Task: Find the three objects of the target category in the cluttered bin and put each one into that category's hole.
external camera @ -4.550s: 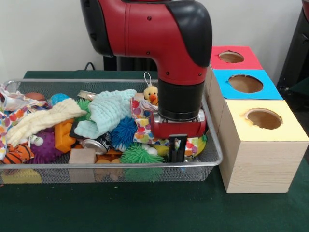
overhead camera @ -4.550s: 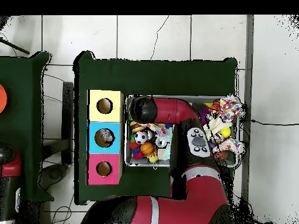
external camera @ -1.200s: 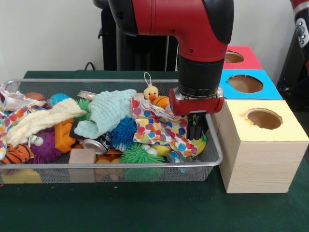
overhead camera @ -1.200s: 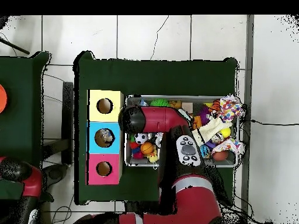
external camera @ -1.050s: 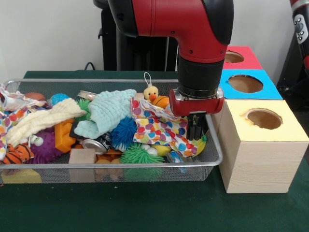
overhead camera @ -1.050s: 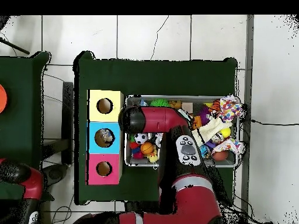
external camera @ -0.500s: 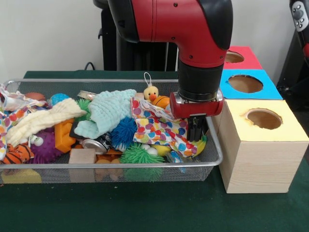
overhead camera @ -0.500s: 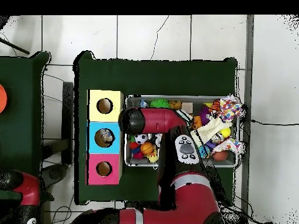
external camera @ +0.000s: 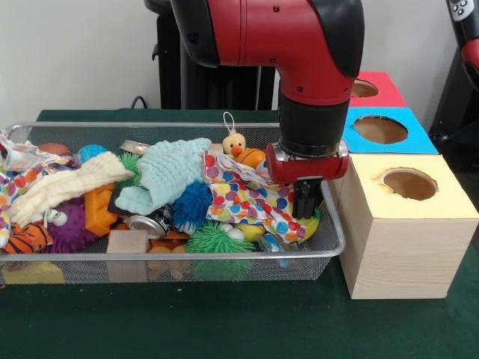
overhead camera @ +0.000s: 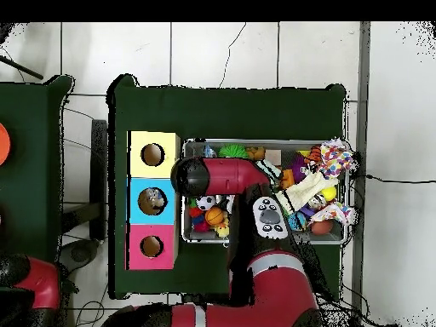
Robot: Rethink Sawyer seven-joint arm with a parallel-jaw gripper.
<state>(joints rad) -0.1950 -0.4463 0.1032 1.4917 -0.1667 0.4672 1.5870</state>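
Bin (external camera: 329, 247) of wire mesh lies with its long axis across the green table (external camera: 224, 321), just beside the yellow box (external camera: 408, 224). Claw (external camera: 307, 203) hangs at the bin's box-side end over a spotted cloth (external camera: 247, 200); it is together.

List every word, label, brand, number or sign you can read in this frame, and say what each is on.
None can be read.
The red arm shows no legible marking in either view.
The cans in the wire bin show only their metal ends, no label.
The polka-dot cloth carries coloured spots, no letters.
The yellow box, blue box and pink box have plain tops with holes.
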